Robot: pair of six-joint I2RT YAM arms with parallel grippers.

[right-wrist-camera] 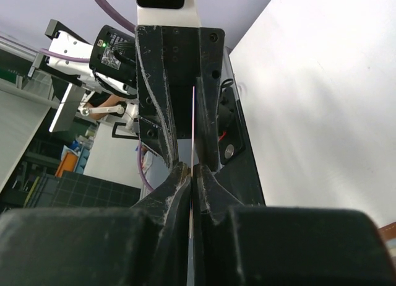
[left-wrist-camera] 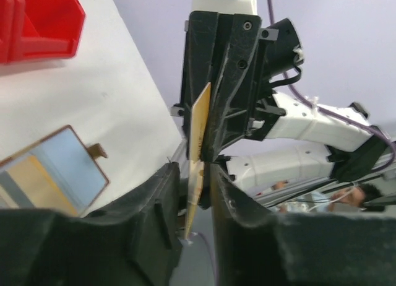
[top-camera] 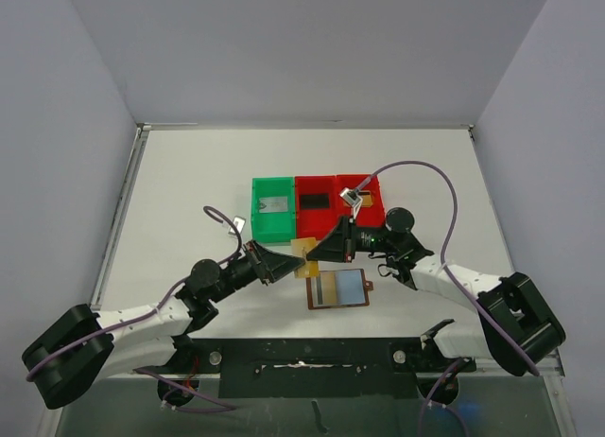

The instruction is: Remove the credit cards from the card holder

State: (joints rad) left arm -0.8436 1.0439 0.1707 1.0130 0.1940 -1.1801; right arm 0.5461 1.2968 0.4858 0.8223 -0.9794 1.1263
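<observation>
Right gripper [right-wrist-camera: 192,168]: the fingers are pressed together on the gold credit card [left-wrist-camera: 199,122]. The card lies level between them, face up, and shows in the right wrist view only as a thin pale line.

Left gripper [left-wrist-camera: 197,174]: it faces the right gripper tip to tip. Its 2 fingers stand slightly apart, wider than the card is thick, with the opposite end of the same card in the gap. Whether either pad touches the card cannot be told.

The card spans both grippers, clear of the white table [top-camera: 189,219], over the far left corner of the card holder [top-camera: 352,287].

Card holder: it lies open and flat on the table, just nearer the arm bases than the 2 grippers. Its snap tab [top-camera: 369,288] sticks out from its right edge. Its right half is pale blue-grey. Its left half shows a tan surface with a grey stripe, and whether that is a card cannot be told.

Beyond the holder, past the grippers, 3 bins stand side by side in a row. The green bin [top-camera: 272,210] sits far-left of the holder. The 2 red bins [top-camera: 315,202] sit straight behind it and behind it slightly to the right.
</observation>
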